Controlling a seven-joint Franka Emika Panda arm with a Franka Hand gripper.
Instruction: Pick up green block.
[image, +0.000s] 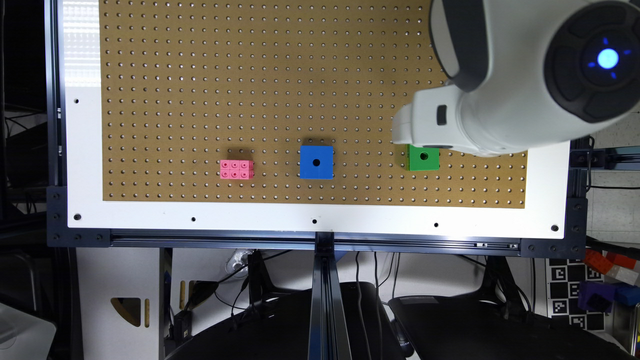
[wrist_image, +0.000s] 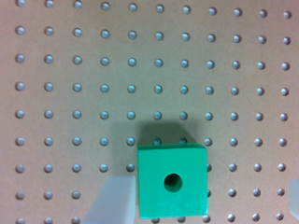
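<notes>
Our pincer (wrist_image: 201, 200) hangs spread over the green block (wrist_image: 172, 181), which sits on the pegboard surface (image: 200, 75) at the exterior view's right, well apart from the blue cube (image: 316, 162) and the pink brick (image: 236, 169). In the wrist view one pale finger (wrist_image: 114, 200) stands just beside a face of the block while the other shows only as a sliver at the frame's edge. We judge the block off-centre between them: on the way down the nearer finger could land on its top edge, or closing could shove and twist it, leaving us a corner grip.
</notes>
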